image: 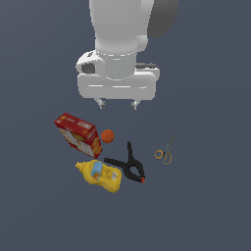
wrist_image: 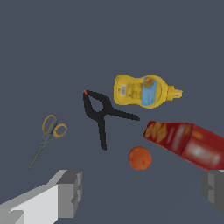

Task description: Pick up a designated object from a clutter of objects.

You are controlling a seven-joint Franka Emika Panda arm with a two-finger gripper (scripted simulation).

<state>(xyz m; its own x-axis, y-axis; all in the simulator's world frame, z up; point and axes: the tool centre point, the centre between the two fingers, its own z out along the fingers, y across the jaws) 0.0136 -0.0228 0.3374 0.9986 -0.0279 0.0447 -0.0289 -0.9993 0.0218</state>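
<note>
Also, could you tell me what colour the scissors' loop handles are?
Yellow-orange, on the scissors with grey blades; the wrist view shows them best.

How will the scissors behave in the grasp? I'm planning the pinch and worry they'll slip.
The scissors lie flat and look thin, so fingers probably get little height to pinch. Their grey blades look smooth, likely slippery; the yellow loop handles seem a wider hold. They look rigid and light, apart from the black clamp. The gripper is open above.

My exterior view looked down from high in front of the arm, taking in the whole clutter. My wrist view looked down from nearer, between 2 fingers (wrist_image: 65, 192). Both shared the scissors (image: 165, 152) (wrist_image: 47, 136) and clamp (image: 128, 165) (wrist_image: 101, 114).
</note>
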